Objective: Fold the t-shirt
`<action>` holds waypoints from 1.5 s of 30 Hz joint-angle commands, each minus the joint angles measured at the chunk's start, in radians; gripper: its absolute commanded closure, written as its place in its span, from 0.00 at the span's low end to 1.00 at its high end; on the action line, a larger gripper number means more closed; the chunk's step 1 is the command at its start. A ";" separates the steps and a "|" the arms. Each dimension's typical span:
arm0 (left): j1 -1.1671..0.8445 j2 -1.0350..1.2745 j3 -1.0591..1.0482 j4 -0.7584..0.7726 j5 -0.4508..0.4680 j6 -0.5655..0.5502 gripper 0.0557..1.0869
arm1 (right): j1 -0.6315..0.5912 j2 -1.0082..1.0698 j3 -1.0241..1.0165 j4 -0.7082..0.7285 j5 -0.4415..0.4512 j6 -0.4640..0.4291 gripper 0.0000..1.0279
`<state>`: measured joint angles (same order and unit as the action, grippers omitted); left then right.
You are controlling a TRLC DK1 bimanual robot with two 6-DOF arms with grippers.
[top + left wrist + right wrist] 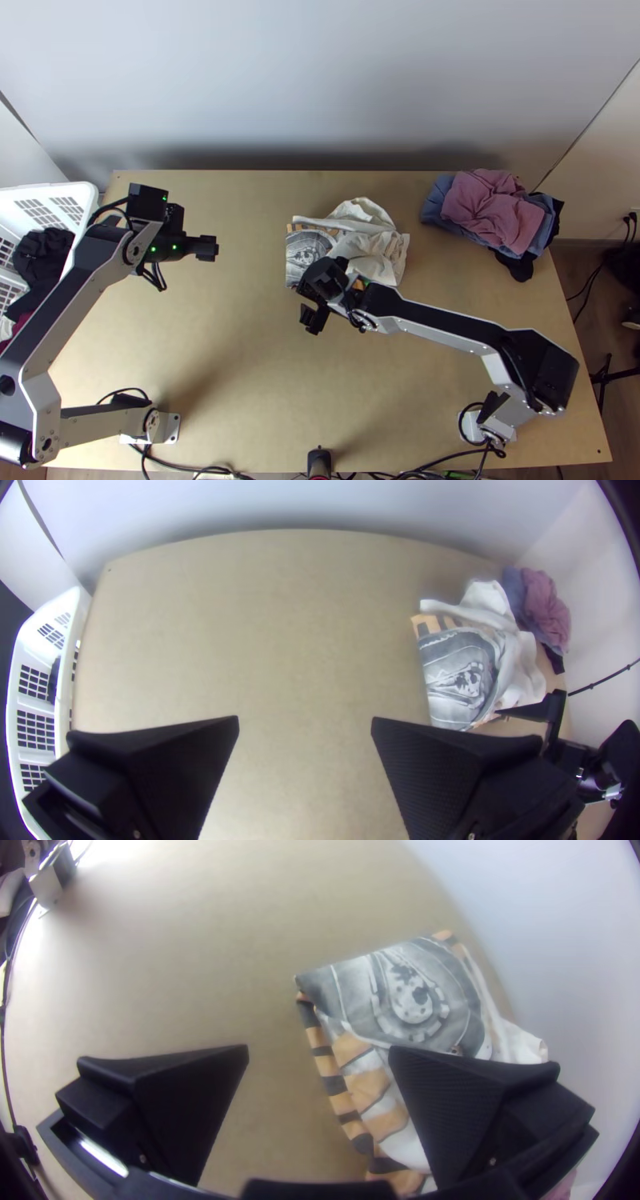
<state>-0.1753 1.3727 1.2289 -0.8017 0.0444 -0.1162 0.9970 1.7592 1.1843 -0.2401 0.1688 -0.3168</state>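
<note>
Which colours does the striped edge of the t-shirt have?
The striped edge alternates light orange and dark grey, seen best in the right wrist view.

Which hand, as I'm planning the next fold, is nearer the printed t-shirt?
Right. The right hand hangs by the near edge of the printed t-shirt; the left hand is farther off, to its left.

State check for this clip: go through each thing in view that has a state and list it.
T-shirt: not neatly folded; printed part lies fairly flat, white part bunched.
Left gripper: open, nothing between its fingers.
Right gripper: open, by the shirt's edge.
Clothes pile: loosely heaped, pink on top.
Basket: upright, dark clothing inside.
</note>
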 commanded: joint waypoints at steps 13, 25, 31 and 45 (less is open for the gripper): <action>0.028 -0.037 -0.043 0.021 0.006 0.006 0.06 | -0.047 0.117 0.003 0.055 0.034 -0.061 0.05; 0.031 -0.049 -0.043 0.018 0.009 0.013 0.06 | -0.147 0.163 0.061 0.061 0.066 -0.079 0.05; 0.040 -0.052 -0.034 0.018 0.009 0.026 0.06 | -0.172 0.200 0.075 0.061 0.083 -0.099 0.05; 0.045 -0.052 -0.042 0.016 0.012 0.021 0.06 | -0.176 0.269 0.129 0.059 0.092 -0.076 0.41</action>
<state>-0.1310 1.3190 1.1908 -0.7860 0.0551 -0.0891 0.8272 1.9888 1.2835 -0.1738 0.2562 -0.4015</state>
